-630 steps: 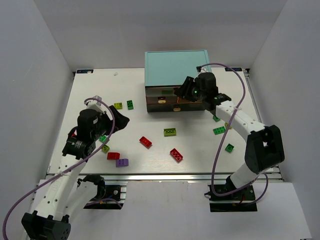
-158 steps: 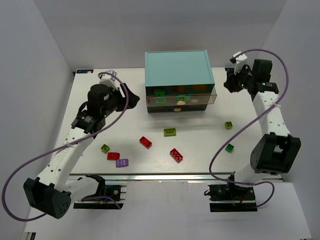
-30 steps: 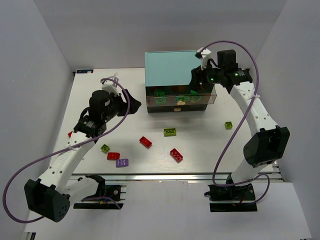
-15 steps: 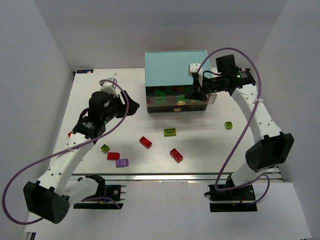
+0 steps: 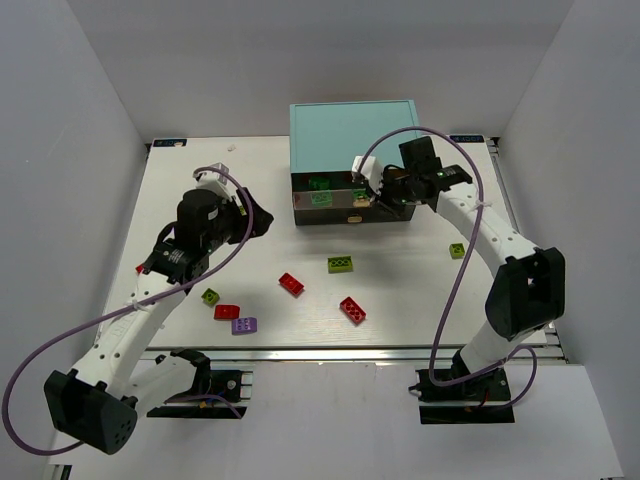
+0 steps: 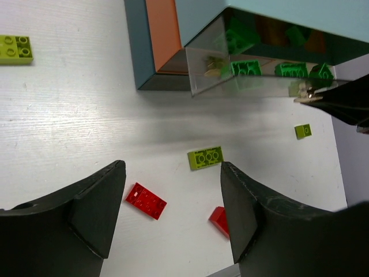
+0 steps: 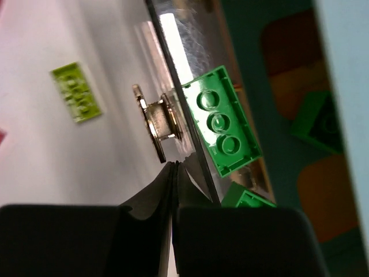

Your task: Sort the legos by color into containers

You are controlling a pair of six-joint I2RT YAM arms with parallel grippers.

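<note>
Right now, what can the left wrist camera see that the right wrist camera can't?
Only the left wrist view shows the left pincer, open, and the red legos in plain sight. Only the right wrist view shows, close up, the right pincer shut, with its tips right next to the knob. Both views show the see-through drawer with green legos inside it.
</note>
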